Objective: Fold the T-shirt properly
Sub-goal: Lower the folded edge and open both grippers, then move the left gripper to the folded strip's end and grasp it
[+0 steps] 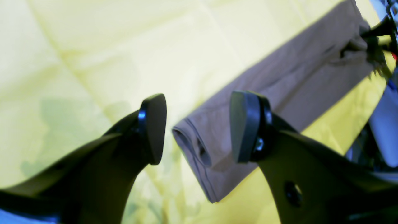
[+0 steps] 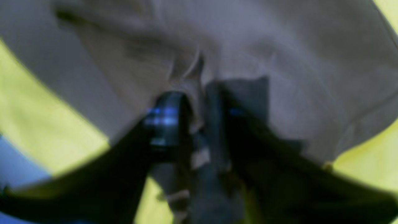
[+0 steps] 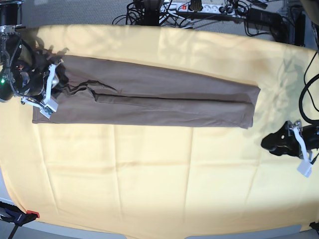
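The taupe T-shirt (image 3: 159,97) lies folded lengthwise into a long narrow strip across the pale-yellow cloth (image 3: 149,174). My right gripper (image 3: 59,84) is at the strip's left end. The right wrist view shows it (image 2: 199,109) part open around a bunched fold of the shirt (image 2: 279,46). My left gripper (image 3: 266,142) is open and empty, just off the strip's right end. In the left wrist view its fingers (image 1: 199,127) stand apart, above the near end of the shirt (image 1: 279,77) and not touching it.
The yellow cloth (image 1: 93,46) covers the whole table. Cables and a power strip (image 3: 199,7) lie behind the far edge. A clamp (image 3: 20,216) holds the cloth at the front left corner. The right arm's gripper (image 1: 370,40) shows in the left wrist view.
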Robot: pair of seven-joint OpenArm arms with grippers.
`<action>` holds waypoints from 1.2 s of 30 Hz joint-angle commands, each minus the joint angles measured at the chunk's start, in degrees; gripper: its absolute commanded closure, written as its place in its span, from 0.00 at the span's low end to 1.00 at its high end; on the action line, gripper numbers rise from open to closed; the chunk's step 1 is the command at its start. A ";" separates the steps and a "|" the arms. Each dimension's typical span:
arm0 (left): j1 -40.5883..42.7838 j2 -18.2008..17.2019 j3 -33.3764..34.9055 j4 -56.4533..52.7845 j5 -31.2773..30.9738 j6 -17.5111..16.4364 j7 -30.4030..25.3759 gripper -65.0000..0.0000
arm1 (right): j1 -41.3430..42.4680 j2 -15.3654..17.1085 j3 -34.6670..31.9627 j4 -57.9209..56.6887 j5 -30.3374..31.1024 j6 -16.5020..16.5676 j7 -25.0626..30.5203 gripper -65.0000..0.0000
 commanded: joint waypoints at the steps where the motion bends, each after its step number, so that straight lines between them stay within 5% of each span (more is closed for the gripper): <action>1: -1.44 -1.44 -1.53 0.68 -1.18 -0.32 -1.09 0.47 | 0.98 1.90 0.48 1.14 2.19 0.28 -0.24 0.49; 8: -1.44 -1.60 -7.26 0.68 -1.16 -0.32 -0.15 0.47 | 1.14 6.64 3.28 6.91 16.46 0.28 0.04 0.49; 11: -1.38 -1.60 -11.10 0.68 -1.11 -0.32 0.98 0.47 | 1.14 5.66 6.47 7.41 18.49 0.28 4.04 0.66; 14: 0.63 -1.75 -15.69 0.68 0.07 -0.32 1.27 0.47 | 1.11 3.15 8.00 7.30 12.35 0.28 6.95 1.00; 23: 14.16 -0.79 -24.90 0.68 1.49 -0.13 0.52 0.47 | 0.50 -6.88 7.98 -2.67 -10.80 0.28 20.98 1.00; 30: 23.12 -0.15 -26.38 0.68 7.17 1.11 -3.43 0.46 | 0.48 -10.84 7.91 -11.13 -11.52 0.28 20.94 1.00; 36: 24.46 4.85 -26.36 0.68 8.87 2.43 -4.15 0.40 | 0.61 -10.82 7.89 -11.13 -11.08 0.28 20.74 1.00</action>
